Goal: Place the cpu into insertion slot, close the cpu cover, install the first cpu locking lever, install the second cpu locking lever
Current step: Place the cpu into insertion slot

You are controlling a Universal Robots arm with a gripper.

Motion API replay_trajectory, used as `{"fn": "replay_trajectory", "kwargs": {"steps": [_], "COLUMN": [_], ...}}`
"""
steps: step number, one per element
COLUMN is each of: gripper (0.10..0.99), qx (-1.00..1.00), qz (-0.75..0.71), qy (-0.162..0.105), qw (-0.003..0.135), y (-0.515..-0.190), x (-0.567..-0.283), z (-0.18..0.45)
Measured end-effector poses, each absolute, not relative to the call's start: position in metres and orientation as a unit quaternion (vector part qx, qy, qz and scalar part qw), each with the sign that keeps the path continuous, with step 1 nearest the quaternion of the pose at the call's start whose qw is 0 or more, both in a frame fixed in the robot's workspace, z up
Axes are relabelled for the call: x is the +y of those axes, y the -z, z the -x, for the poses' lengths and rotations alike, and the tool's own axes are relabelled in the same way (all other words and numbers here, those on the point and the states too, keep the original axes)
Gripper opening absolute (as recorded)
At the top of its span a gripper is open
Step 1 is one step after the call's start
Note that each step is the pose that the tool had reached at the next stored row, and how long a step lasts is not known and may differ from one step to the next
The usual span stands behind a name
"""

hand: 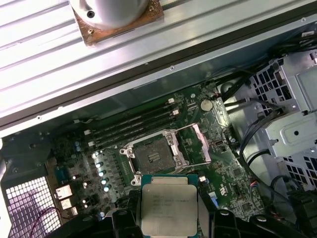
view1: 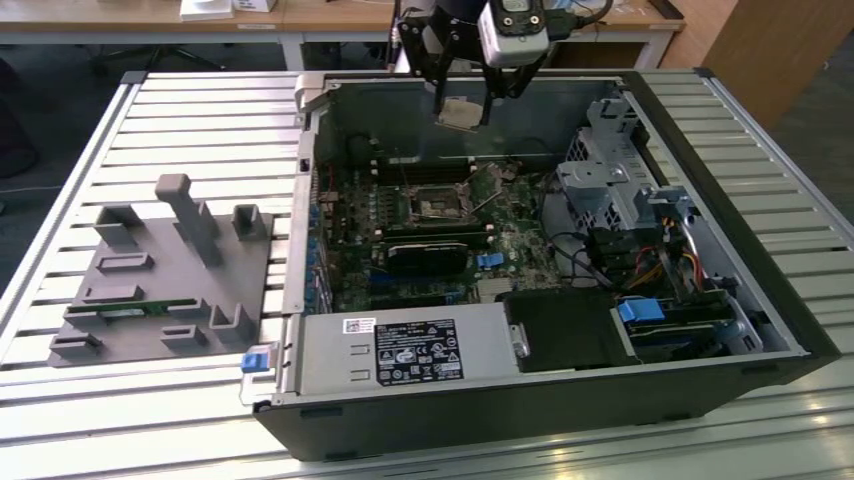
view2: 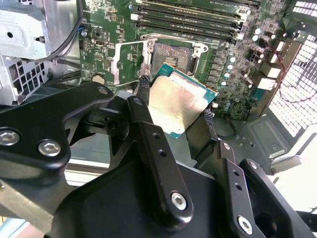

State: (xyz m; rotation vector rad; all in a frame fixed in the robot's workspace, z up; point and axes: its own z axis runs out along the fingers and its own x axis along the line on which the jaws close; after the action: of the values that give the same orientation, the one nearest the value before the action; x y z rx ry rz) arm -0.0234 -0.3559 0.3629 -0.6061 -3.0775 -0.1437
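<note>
We see the gripper [view2: 176,99] clamped on the cpu [view2: 181,106], held in the air above the open case [view1: 561,400]. The socket [hand: 151,157] lies empty (its cover [hand: 202,144] swung open), so seating, closing and both latchings remain.

— What does the gripper [view2: 176,99] look like up close?
— Glossy black links [view2: 44,114], broad and rounded, pinned with silver screws [view2: 48,147].
— And the fingers [view2: 153,158]?
— Slim black bars with small holes along them, a silver screw near each base, dark ribbed pads [view2: 144,82] at the tips.
— Anything else?
— In the exterior view, a silver-grey housing [view1: 514,30] with a dark face.
</note>
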Motion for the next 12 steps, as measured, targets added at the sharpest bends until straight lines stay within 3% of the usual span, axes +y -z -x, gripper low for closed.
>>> {"fn": "replay_trajectory", "kwargs": {"steps": [12], "gripper": [0.541], "qx": [-0.977], "qz": [0.208], "qy": [0.046], "qw": [0.000], "y": [-0.3629], "x": [-0.3559], "z": [0.0234]}}
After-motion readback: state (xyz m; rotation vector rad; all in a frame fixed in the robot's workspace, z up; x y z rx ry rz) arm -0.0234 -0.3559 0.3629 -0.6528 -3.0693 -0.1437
